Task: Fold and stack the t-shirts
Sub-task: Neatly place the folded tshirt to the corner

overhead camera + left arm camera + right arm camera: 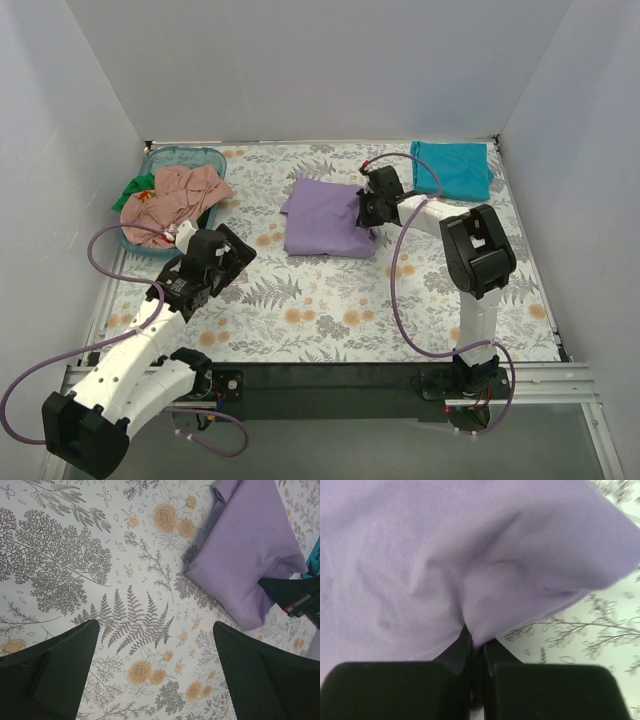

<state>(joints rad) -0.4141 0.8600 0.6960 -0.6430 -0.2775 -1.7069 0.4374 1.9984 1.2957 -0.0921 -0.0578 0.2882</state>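
A folded lavender-purple t-shirt lies in the middle of the table. My right gripper is at its right edge and is shut on a pinch of the purple cloth. A folded teal t-shirt lies at the far right corner. Salmon-pink and green t-shirts lie crumpled in the basket. My left gripper is open and empty, well above the tablecloth left of the purple t-shirt.
The blue-green plastic basket stands at the far left. The table is covered by a floral cloth. White walls close in the back and sides. My right arm shows at the right edge of the left wrist view.
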